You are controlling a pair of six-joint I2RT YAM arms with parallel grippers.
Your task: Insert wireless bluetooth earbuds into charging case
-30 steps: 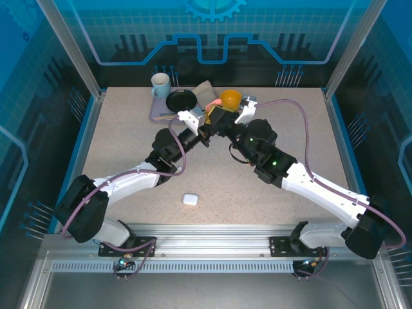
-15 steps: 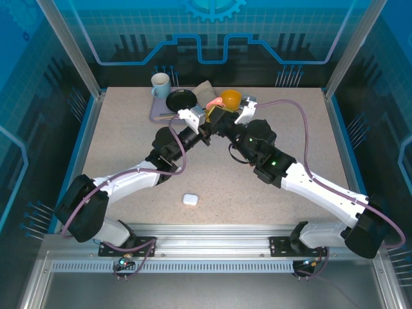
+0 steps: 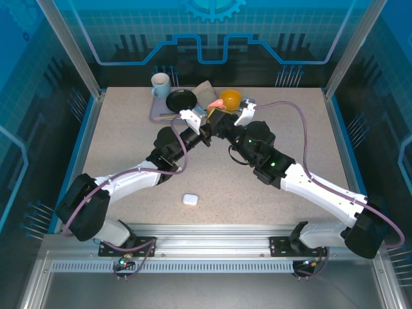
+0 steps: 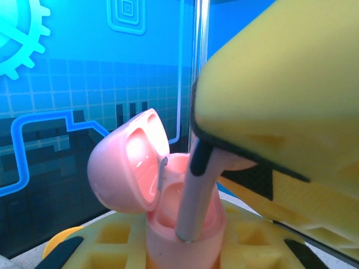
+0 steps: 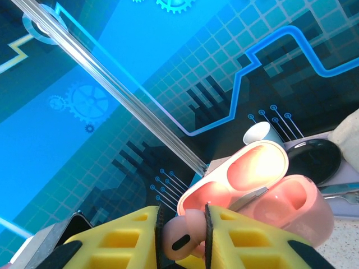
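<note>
My left gripper is clamped on the open pink charging case, whose base is cut off below. My right gripper pinches a pink earbud, its stem at the case's mouth. I cannot tell if it is seated.

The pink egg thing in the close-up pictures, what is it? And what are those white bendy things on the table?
The white bendy things are two robot arms, the left arm and the right arm, seen from a camera above. The other two pictures come from small cameras on their wrists. That egg is a pink earbud case, open, gripped by the left hand. The right hand pinches a pink earbud, its stem pointing down into the case. On the table are a white case, a mug, a black dish and an orange bowl.
</note>
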